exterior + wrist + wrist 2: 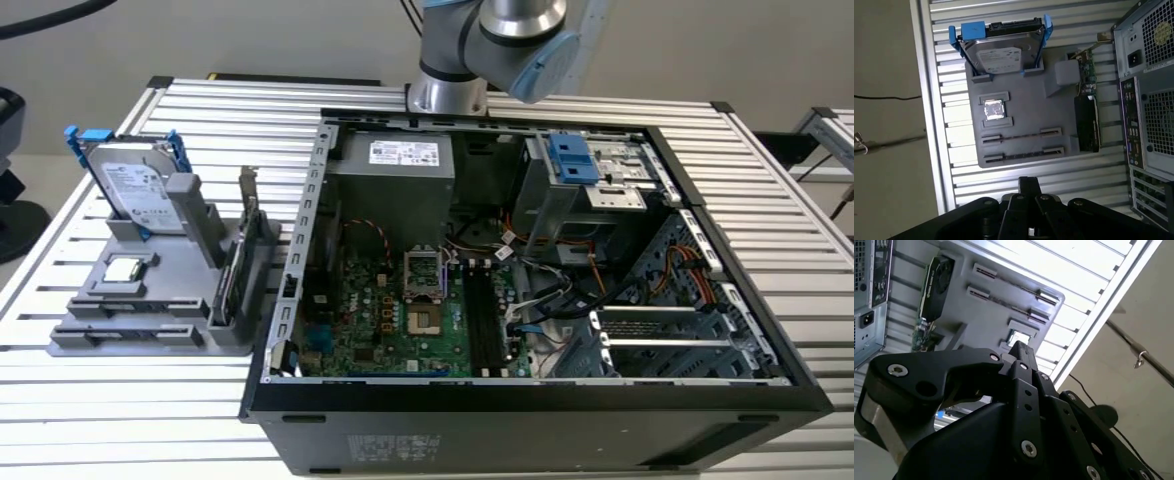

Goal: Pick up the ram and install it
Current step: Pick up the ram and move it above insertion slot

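Grey holder [1029, 115] on slatted surface [1004, 175], beside open case [534, 430]; carries ram [1021, 135] edge-up in a slot next to CPU [993, 109], hard drive [999, 52] further along. Pincer [1029, 182] closed up, gripping nothing, well clear of ram.

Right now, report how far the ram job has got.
Done: nothing that shows; the black board slots in the case look empty. In hand: the tool hangs over the gray tray, shut and holding nothing, and the ram lies in its holder there. Left: the whole pick-up and the install.
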`<state>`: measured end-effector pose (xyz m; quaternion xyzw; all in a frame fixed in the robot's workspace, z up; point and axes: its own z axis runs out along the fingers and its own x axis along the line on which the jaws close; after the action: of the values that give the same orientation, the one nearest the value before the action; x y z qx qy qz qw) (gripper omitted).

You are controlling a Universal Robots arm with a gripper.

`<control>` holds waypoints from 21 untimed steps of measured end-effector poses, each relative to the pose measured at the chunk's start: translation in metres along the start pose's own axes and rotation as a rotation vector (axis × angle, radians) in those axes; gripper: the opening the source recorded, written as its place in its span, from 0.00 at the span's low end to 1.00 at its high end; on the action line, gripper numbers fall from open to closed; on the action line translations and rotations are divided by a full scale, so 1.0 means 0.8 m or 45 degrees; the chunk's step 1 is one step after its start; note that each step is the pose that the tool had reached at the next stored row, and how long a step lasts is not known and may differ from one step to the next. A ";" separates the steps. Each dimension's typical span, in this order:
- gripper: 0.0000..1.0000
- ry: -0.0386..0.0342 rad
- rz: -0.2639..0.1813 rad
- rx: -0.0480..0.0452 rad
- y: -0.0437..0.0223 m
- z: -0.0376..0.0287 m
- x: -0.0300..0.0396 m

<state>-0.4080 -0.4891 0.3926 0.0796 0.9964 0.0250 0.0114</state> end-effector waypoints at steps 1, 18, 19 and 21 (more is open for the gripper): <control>0.00 -0.0004 0.008 0.000 0.0000 0.0000 0.0000; 0.00 -0.0031 0.059 0.001 0.0000 0.0001 0.0000; 0.00 -0.0031 0.059 0.001 0.0000 0.0001 0.0000; 0.00 -0.0030 0.059 0.001 0.0000 0.0001 0.0000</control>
<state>-0.4080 -0.4891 0.3925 0.1028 0.9943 0.0247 0.0120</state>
